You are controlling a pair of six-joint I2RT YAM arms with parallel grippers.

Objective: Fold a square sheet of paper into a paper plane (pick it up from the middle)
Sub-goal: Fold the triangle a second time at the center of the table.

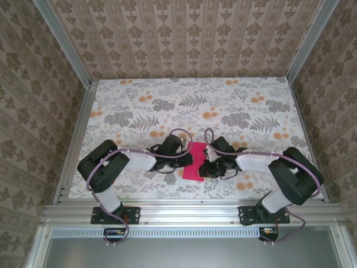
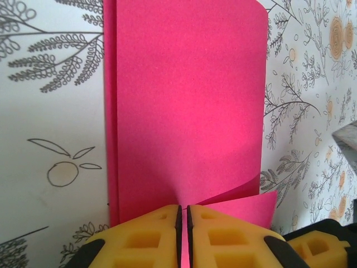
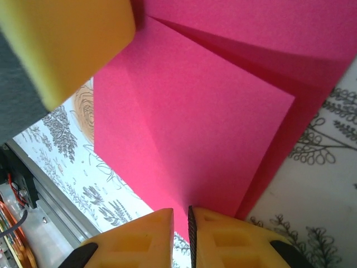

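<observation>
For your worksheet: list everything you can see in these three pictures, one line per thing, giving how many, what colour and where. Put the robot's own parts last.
sheet of paper: one, magenta-red, partly folded, near the middle of the table's near side, between the two grippers.
table cover: one, pale with grey leaves and orange flowers, across the tabletop.
wallpaper: beige with a brown pattern, on the three walls around the table.
frame rails: silver metal, along the table's edges.
cables: two, purple, one looping along each arm.
left arm: one, black and white, reaching inward.
right arm: one, black and white, reaching inward.
left gripper: yellow pads, slightly open at the paper.
right gripper: yellow pads, slightly open at the paper.
</observation>
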